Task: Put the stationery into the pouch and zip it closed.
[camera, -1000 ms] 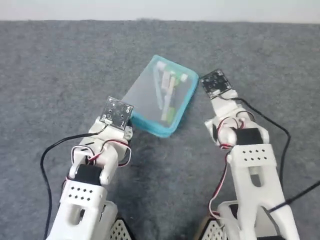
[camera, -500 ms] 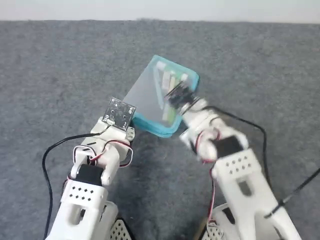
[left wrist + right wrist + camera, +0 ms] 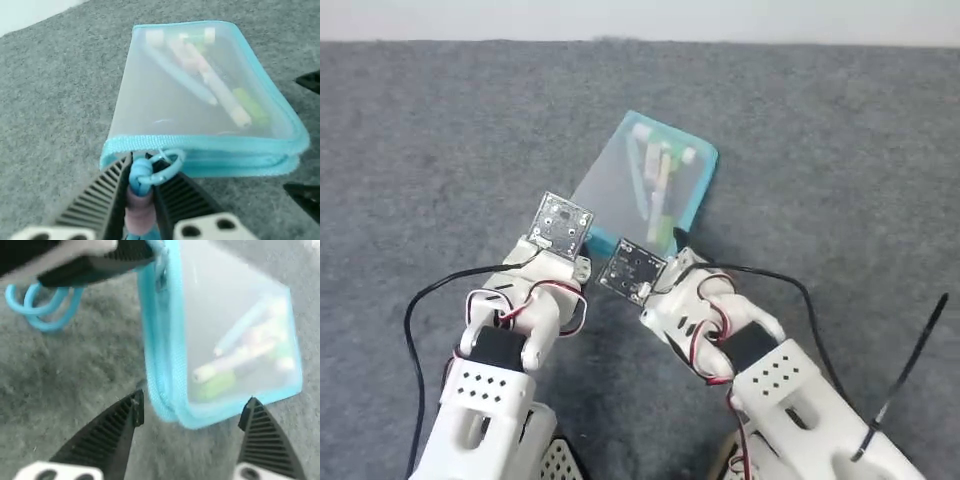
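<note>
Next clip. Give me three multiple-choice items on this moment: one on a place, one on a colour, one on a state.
1. Where are the pens?
A. inside the pouch
B. loose beside it
C. in a cup

2. What colour is the zip edge?
A. red
B. light blue
C. black

3. What state is the right gripper in?
A. open
B. shut on a pen
C. shut on a cable

Answers:
1 A: the pens show through the pouch's clear wall.
2 B: the band along the rim is light blue in the left wrist view.
3 A: its jaws stand apart on either side of the pouch's corner in the right wrist view.
</note>
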`<control>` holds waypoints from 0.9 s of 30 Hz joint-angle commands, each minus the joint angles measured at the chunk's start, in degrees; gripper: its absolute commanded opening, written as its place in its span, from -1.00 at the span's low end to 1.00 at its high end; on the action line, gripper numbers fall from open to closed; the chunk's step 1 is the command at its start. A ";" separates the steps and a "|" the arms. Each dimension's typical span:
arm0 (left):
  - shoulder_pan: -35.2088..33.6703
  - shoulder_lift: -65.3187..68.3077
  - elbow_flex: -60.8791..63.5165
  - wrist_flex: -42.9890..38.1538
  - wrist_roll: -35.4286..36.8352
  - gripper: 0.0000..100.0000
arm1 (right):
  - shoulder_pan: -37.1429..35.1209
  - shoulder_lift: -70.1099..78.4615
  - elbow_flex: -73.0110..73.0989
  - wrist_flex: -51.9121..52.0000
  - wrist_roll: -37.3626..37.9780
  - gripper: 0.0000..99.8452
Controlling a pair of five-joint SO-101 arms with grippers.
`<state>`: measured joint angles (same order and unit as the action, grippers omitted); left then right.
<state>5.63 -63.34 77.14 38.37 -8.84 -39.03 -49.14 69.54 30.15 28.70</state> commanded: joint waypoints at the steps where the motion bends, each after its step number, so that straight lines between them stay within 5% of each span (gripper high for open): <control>1: 0.44 0.09 -4.79 0.26 -0.18 -0.98 | 0.04 5.85 -1.49 -5.76 1.05 -0.40; 11: 0.44 0.09 -4.79 0.26 -0.18 -0.98 | 2.86 27.12 -13.10 -13.41 3.78 -0.44; 19: 0.44 0.09 -4.62 0.26 -0.18 -0.98 | 8.66 25.54 -17.05 -12.79 -4.84 -1.00; 27: 0.09 0.09 -4.53 0.09 -0.18 -0.98 | 12.70 11.21 -16.97 7.52 -4.66 -0.99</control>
<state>5.63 -63.34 77.14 38.37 -8.84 -28.40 -30.86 54.33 29.89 24.84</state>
